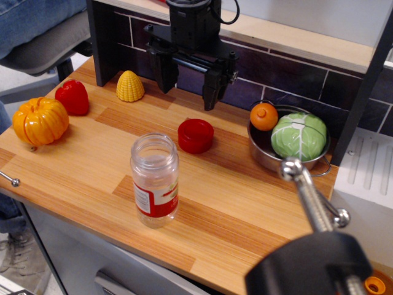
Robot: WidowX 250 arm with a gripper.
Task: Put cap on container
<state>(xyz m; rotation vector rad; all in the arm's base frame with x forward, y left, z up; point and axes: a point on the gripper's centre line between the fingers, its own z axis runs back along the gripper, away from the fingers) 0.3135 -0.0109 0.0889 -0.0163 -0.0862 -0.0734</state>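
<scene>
Wooden counter (245, 209), contents from left to right:

- Orange toy pumpkin (40, 121), at the left edge.
- Red toy pepper (73, 96), just behind the pumpkin.
- Yellow toy corn (130, 86), near the dark back wall.
- Container (155, 180): clear jar, upright, mouth open, red and white label band; stands toward the front edge.
- Cap (196, 135): red, round, lying on the wood just behind and right of the container, apart from it.
- Gripper (187, 86): black, raised above the counter behind the cap, jaws spread wide, holding nothing.
- Metal bowl (264, 153), right side, holding a small orange toy (264, 116) and a green cabbage (299, 136).
- Blurred dark clamp-like fitting (313, 246), front right; probably a camera mount.
</scene>
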